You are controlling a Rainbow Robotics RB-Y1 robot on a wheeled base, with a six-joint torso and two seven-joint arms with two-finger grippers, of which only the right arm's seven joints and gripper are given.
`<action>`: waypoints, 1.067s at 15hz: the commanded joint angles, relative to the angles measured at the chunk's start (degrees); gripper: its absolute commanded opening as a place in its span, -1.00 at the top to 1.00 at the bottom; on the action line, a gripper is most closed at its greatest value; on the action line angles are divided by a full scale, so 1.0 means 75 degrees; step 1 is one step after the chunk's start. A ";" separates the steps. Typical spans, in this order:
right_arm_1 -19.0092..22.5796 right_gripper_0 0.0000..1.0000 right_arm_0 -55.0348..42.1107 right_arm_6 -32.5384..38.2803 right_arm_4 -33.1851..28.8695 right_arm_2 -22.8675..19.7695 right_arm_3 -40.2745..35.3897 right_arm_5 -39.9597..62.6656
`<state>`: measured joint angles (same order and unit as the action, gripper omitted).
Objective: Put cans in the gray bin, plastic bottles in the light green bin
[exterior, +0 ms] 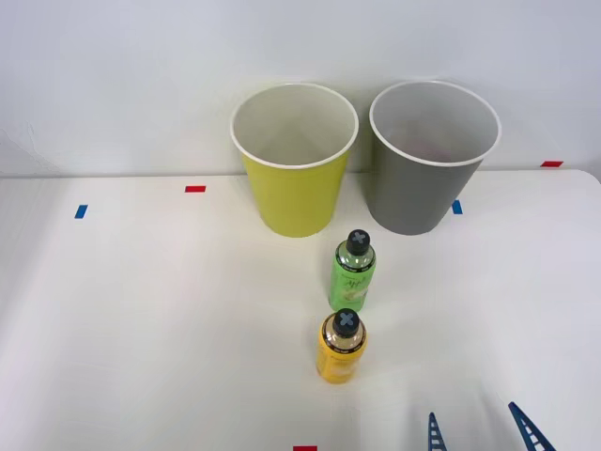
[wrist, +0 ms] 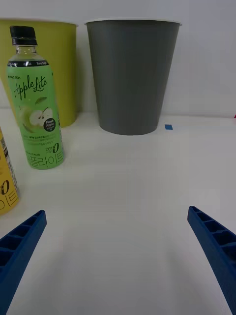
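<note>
Partly cropped: yellow bottle (wrist: pixel 6 182), hand (wrist: pixel 118 256)

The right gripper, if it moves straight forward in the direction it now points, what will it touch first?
Probably the gray bin. The right gripper is open, and bare table lies ahead up to that bin. The green bottle and yellow bottle stand off to one side, likely outside its path, though depth is uncertain.

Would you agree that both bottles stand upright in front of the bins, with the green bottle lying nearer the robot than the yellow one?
Not quite: the front view shows the yellow bottle nearer the robot, with the green bottle behind it, closer to the lime bin and gray bin. Both do stand upright.
</note>
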<state>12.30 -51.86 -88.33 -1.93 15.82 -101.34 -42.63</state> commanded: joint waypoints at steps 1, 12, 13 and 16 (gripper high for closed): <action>0.0000 -1.00 0.0000 0.0000 0.0000 0.0000 0.0000 0.0000; 0.0000 -1.00 0.0000 0.0000 0.0000 0.0000 0.0000 0.0000; 0.0000 -1.00 0.0000 0.0000 0.0000 0.0000 0.0000 0.0000; 0.0000 -1.00 0.0000 0.0000 0.0000 0.0000 0.0000 0.0000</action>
<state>12.30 -51.86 -88.33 -1.93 15.82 -101.34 -42.63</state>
